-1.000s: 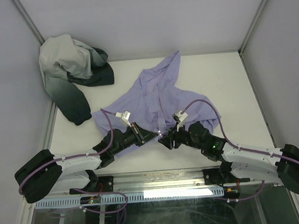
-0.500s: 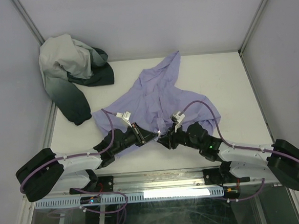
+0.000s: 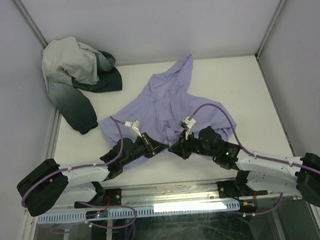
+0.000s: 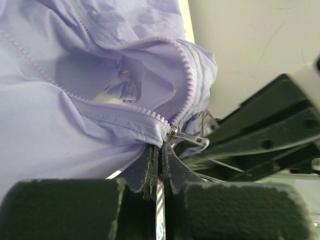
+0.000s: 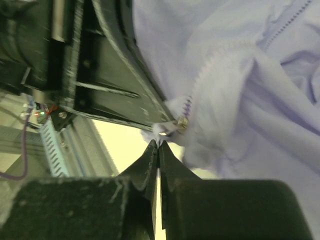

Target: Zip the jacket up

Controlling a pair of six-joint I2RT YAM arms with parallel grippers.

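The lavender jacket (image 3: 167, 100) lies spread and wrinkled on the white table, its zipper open along most of its length. My left gripper (image 3: 161, 148) is shut on the jacket's bottom hem (image 4: 150, 131), right below the zipper slider (image 4: 173, 132). My right gripper (image 3: 173, 148) meets it tip to tip at the jacket's near edge. In the right wrist view the right gripper (image 5: 159, 142) is shut on the zipper pull (image 5: 164, 129), which hangs from the slider (image 5: 182, 121). The open zipper teeth (image 4: 189, 82) fork apart above the slider.
A white-and-dark-green garment (image 3: 77, 76) is bunched in the far left corner. Cage posts and walls stand on both sides. The table's near edge (image 3: 170, 181) lies just in front of the two grippers.
The right wrist has edged slightly left and its arm has shifted. The left gripper stays shut and the right one has closed at the jacket's bottom edge; the slider has not visibly travelled.
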